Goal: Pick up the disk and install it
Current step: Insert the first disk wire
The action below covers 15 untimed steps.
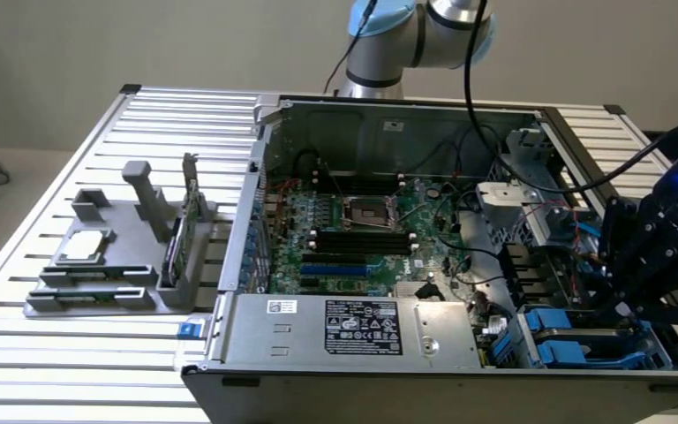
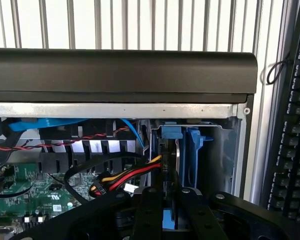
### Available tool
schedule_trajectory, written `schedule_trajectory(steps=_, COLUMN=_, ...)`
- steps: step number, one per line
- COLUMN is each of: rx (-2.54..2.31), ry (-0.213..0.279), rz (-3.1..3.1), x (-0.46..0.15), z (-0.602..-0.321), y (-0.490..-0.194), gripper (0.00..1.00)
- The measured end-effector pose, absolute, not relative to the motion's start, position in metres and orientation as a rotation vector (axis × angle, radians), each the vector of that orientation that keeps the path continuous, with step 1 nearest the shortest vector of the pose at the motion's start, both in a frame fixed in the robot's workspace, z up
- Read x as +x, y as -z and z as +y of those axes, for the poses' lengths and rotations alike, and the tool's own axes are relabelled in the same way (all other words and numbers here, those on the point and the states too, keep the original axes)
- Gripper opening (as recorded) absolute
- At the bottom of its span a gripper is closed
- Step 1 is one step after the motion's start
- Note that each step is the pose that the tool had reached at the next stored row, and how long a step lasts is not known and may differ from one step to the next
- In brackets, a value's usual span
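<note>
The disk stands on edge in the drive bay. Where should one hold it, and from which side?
Probably pinch the disk across its flat faces at the exposed narrow edge, coming from the case's open side: it stands thin and upright, and the bay wall closes its other sides.

Partial "ROBOTIQ" lettering on hand (image 1: 651,291); power supply label (image 1: 363,329) print unreadable.

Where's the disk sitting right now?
The disk stands on edge in its blue rail frame, between the pincer fingers, in the drive bay at the open computer case's front corner on the exterior view's right.
</note>
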<state>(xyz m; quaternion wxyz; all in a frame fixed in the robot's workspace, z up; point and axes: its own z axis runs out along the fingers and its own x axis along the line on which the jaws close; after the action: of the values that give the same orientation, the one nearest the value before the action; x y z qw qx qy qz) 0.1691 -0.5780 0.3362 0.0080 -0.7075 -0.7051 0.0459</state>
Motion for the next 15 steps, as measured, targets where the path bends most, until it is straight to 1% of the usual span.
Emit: schedule_trajectory(steps=15, rx=-2.203, ry=-0.149, rz=-2.208, x=0.1691, z=-0.5782, y=-0.3373, gripper=0.16)
